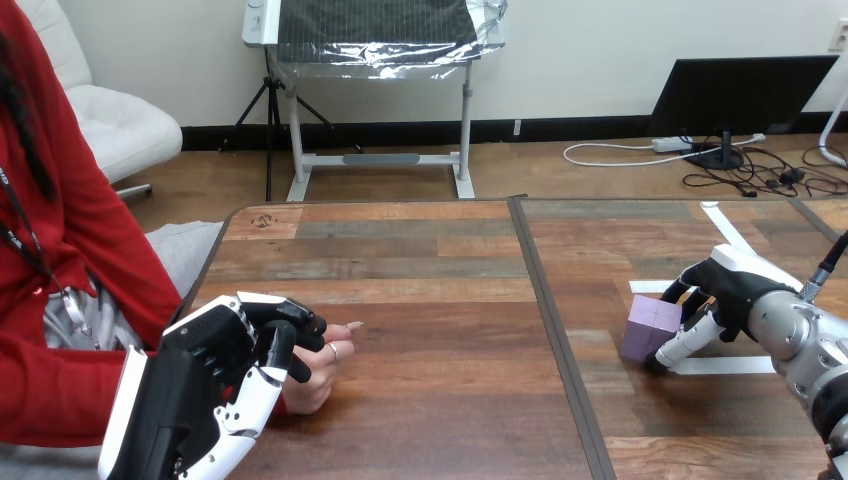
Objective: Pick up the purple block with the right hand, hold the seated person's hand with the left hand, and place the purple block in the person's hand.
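Head view, lower left: left hand [215, 385] half-curled and empty, in front of the person's hand [322, 378]. Right of centre: purple block [650, 326] sits on table [430, 300], wedged between curled fingers above and thumb below of right hand [735, 290].

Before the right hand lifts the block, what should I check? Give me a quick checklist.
1. Fingers of the right hand curled round the purple block: ok.
2. Grip firm enough to lift: cannot tell.
3. Block off the table: not ok, it rests on the wood.
4. Fingers of the left hand curled over the person's hand: not ok, they hold nothing.
5. Person's palm turned up to receive: cannot tell.
6. Tabletop between block and person's hand free: ok.
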Robot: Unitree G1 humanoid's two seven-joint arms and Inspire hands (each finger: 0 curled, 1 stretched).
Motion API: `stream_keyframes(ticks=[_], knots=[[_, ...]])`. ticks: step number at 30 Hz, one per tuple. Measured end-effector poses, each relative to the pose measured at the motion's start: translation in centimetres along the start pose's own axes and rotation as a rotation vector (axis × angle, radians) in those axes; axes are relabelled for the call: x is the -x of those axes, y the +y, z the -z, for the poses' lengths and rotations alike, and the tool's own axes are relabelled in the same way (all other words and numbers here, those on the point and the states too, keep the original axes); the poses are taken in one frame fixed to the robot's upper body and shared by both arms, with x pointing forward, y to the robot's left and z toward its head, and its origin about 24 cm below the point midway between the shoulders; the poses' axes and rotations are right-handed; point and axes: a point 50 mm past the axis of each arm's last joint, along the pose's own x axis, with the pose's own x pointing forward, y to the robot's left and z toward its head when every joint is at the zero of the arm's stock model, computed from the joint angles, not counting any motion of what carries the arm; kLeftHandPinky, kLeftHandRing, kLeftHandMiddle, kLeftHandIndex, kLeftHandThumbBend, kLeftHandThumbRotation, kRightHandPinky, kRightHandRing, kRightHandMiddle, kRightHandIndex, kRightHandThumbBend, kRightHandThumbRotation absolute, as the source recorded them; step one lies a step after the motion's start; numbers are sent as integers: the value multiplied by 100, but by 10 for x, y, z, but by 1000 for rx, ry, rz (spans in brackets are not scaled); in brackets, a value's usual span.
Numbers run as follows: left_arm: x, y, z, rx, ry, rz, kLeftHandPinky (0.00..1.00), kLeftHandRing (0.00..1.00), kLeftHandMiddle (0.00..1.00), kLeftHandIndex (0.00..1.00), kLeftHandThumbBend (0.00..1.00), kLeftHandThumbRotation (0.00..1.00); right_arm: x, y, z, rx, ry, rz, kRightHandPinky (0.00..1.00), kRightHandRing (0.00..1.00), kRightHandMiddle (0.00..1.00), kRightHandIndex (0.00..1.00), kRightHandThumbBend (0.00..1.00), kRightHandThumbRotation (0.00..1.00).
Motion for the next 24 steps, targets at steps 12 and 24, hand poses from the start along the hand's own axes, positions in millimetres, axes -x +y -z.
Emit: stream_keyframes(ticks=[12,24], knots=[[0,0,0,3,2,-1,42,56,57,52,24,43,0,0,0,8,0,1,61,69,71,72,88,12],[1,0,-2,7,8,-3,44,57,58,51,24,41,0,-1,-2,10,-20,25,58,65,67,66,86,5]])
